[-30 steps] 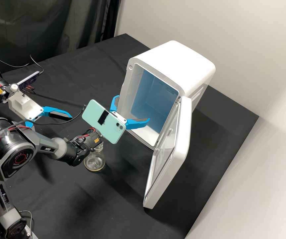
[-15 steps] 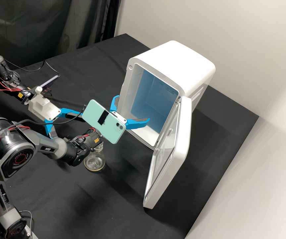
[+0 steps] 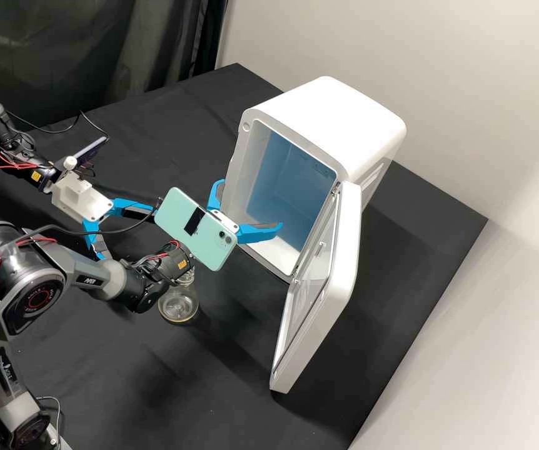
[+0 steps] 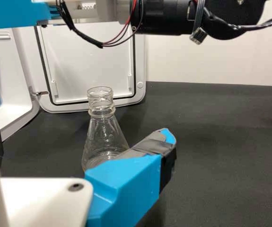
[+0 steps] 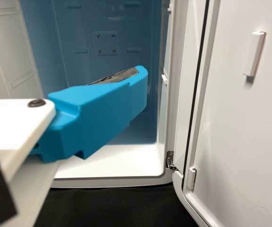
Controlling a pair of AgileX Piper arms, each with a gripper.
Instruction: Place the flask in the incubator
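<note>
Where the flask (image 4: 105,137) stands: upright on the black bench (image 3: 157,144), just ahead of the left claw (image 4: 79,139) and in line with the gap between its fingers; not yet in the incubator (image 3: 326,119)
Left claw: released and empty; its two blue fingers are spread wide, one to each side of the flask, and neither seems to touch the glass
Right claw (image 3: 249,204): released, holding nothing; it hangs at the incubator's open mouth, with the blue inside straight ahead of it
Door (image 3: 326,281): swung wide open, off to one side of the right claw
Done: by my reading, only the door opened and the left claw lined up on the flask
Left to do: close on the flask; lift it; carry it into the incubator; set it down; let go
Hidden: in the high view the right arm and the phone (image 3: 179,215) on its wrist cover the flask's neck and part of the left claw; in the left wrist view one finger covers the flask's base, so how far in it sits is hard to judge; the right claw's second finger is hard to make out in its own wrist view
</note>
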